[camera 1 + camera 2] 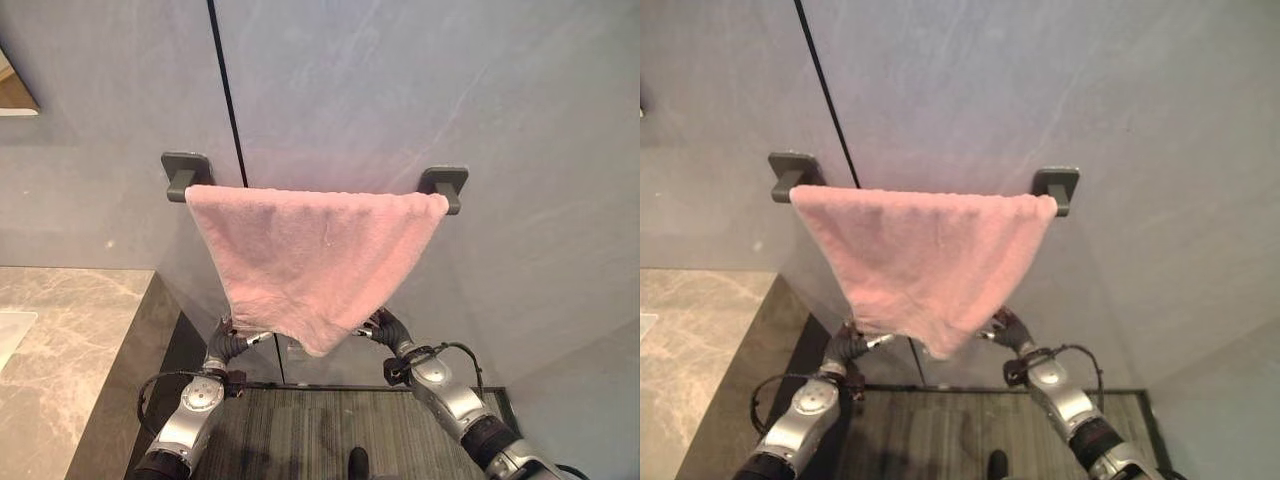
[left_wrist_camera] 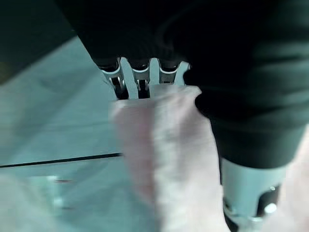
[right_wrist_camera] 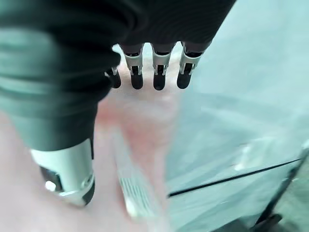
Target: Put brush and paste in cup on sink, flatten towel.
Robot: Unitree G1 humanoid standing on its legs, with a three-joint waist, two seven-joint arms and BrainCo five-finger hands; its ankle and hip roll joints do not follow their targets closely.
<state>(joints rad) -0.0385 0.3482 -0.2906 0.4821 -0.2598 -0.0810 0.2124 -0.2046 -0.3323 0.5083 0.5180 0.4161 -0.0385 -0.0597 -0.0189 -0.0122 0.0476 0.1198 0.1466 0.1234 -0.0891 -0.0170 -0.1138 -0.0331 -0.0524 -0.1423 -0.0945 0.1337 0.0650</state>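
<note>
Pink towel [image 1: 315, 265] is draped over a dark wall rail [image 1: 443, 186], hanging down to a point in the middle instead of lying flat. Left hand [image 1: 229, 344] is at the towel's lower left edge, right hand [image 1: 384, 326] at the lower right edge. In the wrist views each hand has its fingers spread open by the cloth, so neither is pinching towel. Marble counter [image 1: 70, 340] sits off to the left. No readable writing or labels anywhere.
</note>
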